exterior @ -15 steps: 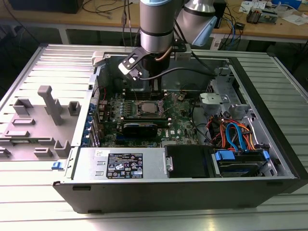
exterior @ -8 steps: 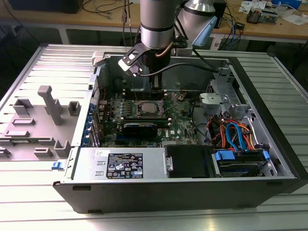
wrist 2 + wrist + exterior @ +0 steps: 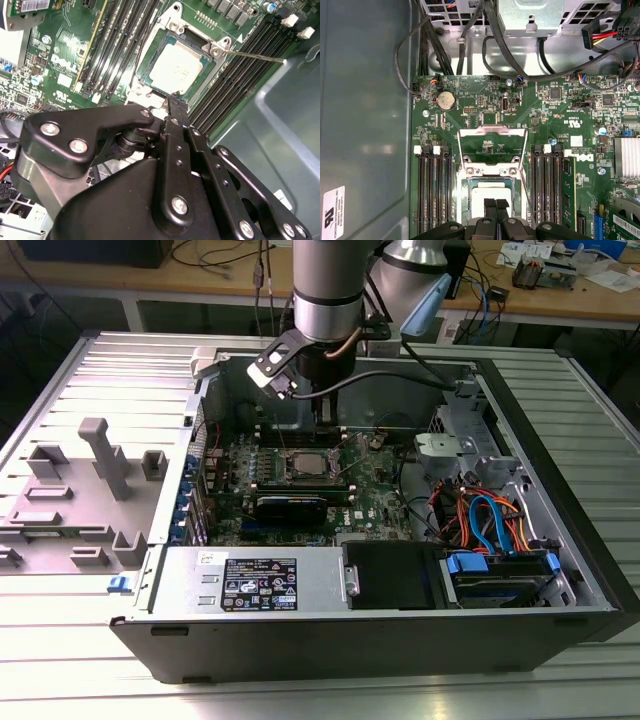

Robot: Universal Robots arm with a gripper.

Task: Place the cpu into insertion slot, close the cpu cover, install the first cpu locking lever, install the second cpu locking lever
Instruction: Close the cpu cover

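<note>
The insertion slot [image 3: 489, 181] sits amid the green circuit board, and the silvery cpu [image 3: 490, 192] lies flat inside it. The cpu cover [image 3: 492, 132], a thin metal frame with a window, is swung open and stands beyond the socket. My gripper [image 3: 495, 204] hovers just above the near edge of the cpu with its black fingertips [image 3: 173, 102] pressed together and nothing between them. In the second wrist view the cpu [image 3: 176, 70] fills the slot [image 3: 150, 60], and a thin locking lever [image 3: 252, 55] sticks out, unlatched. In the exterior view the gripper [image 3: 322, 425] hangs over the slot [image 3: 303, 466].
Long black memory slots [image 3: 434, 187] flank the socket on both sides. Cables [image 3: 490, 30] and a metal box run across the far end of the board. The grey case wall [image 3: 365, 125] stands close beside the board. Drive bays with orange and blue cables [image 3: 485, 520] fill the exterior view's right.
</note>
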